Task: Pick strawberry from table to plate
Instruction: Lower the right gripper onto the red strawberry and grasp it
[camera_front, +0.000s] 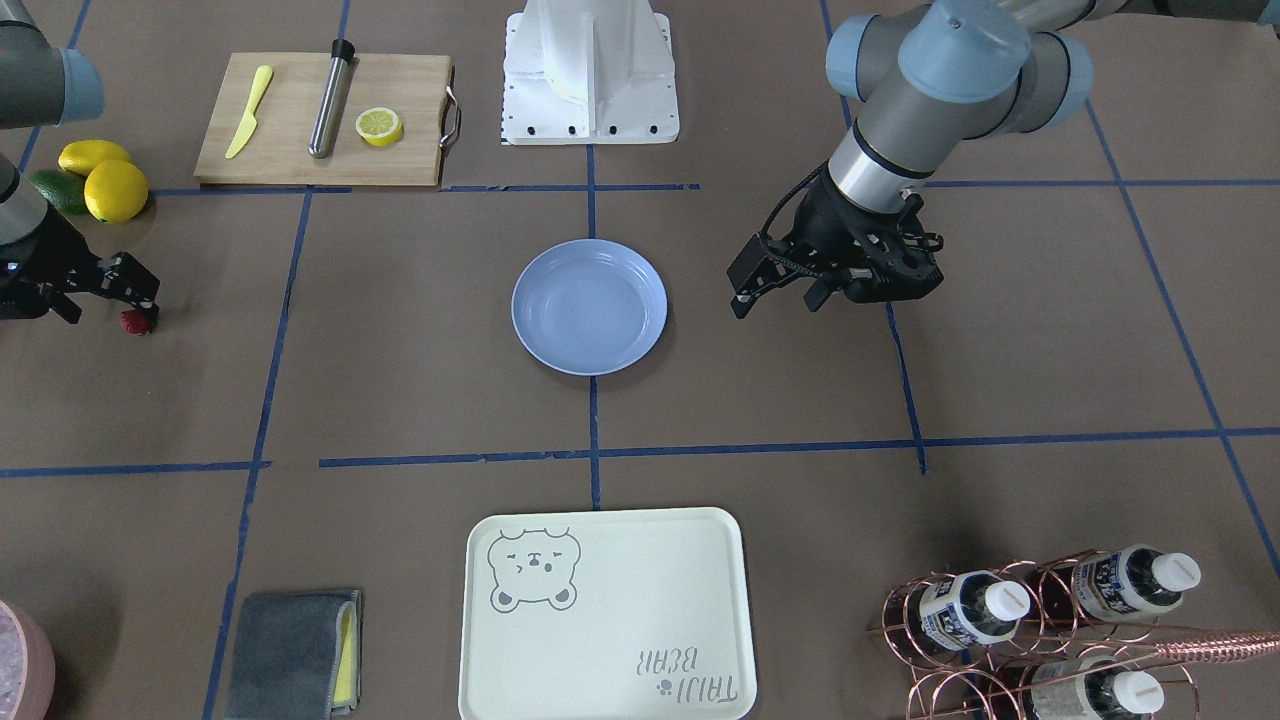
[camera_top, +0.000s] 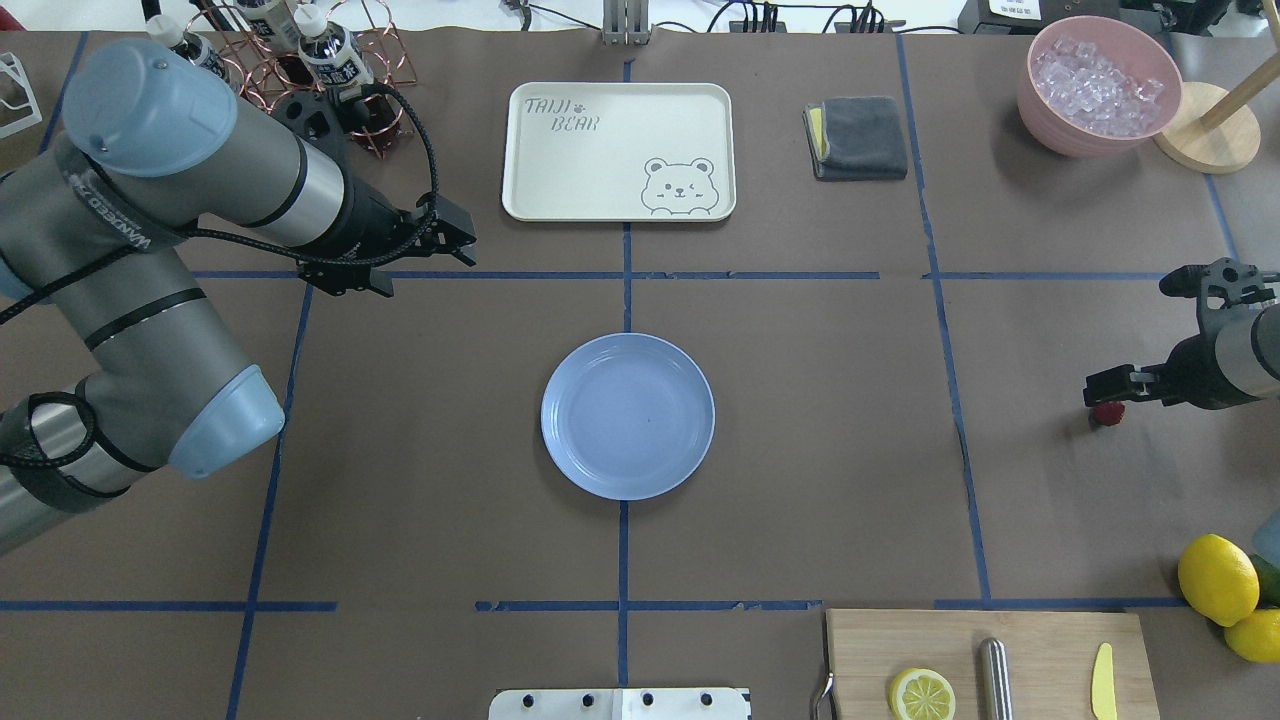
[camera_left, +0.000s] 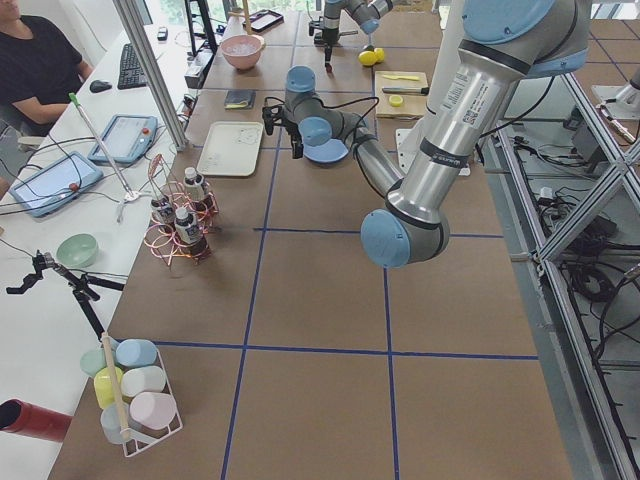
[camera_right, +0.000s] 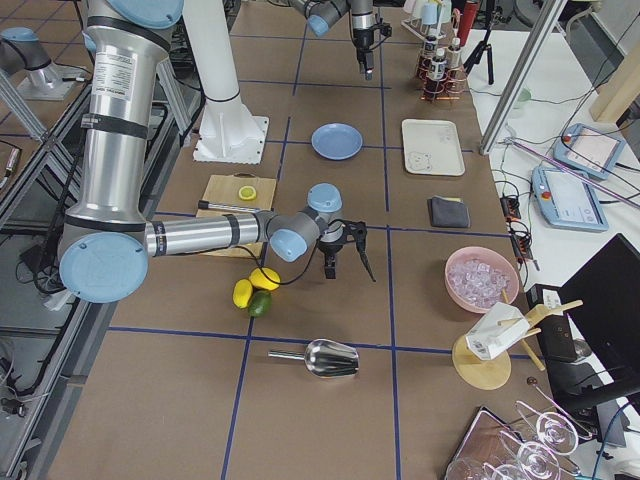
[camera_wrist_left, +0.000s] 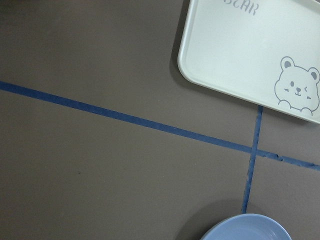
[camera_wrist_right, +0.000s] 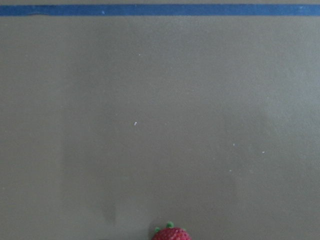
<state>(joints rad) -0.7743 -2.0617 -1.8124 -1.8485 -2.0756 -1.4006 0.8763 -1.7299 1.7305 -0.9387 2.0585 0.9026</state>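
- The table (camera_top: 800, 450), brown paper gridded with blue tape, carries the berry far out on the robot's right side
- The plate (camera_top: 628, 416) sits empty at the table's centre, well apart from the berry, so the carry looks like a long sideways sweep toward the middle
- The left gripper (camera_front: 778, 300) hangs with its fingers spread on the plate's other side, holding nothing and much the farther of the two from the berry
- The right gripper (camera_front: 105, 308) is low over the paper, fingers wide apart and empty, and is plainly the arm for the pick
- The strawberry (camera_front: 135, 322) rests on the table below the fingertips, about midway between the two; it is too small and round to give a long axis, and the wrist view catches only its top at the lower edge
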